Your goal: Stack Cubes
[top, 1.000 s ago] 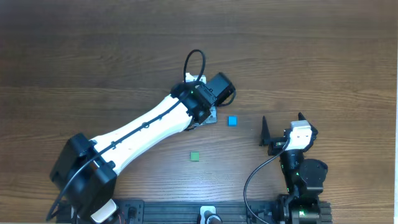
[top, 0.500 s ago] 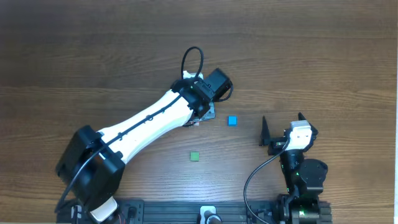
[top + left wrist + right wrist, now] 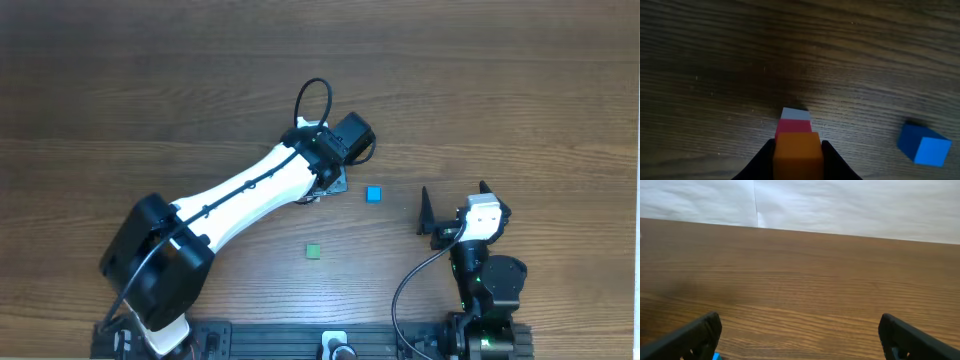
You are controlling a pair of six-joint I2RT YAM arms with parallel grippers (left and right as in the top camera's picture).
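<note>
While the left gripper's [image 3: 798, 147] jaws are clamping the orange cube [image 3: 797, 156], it is sitting atop a red cube [image 3: 792, 128] and a white cube [image 3: 795, 114]; whether it is touching red, I cannot tell. I am judging this the placing step: next comes letting go and lifting straight up. The left wrist view is laying out those layers, which the arm is covering from above. The top view is adding the blue cube [image 3: 373, 194] at 3 o'clock, the green cube [image 3: 313, 251] at 6, and the right gripper [image 3: 453, 187], jaws apart, beyond blue.

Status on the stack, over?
Left gripper shut on orange cube, lined up over red cube and white cube. Right gripper open, by its base. Blue cube, green cube loose on table, nothing blocking.
</note>
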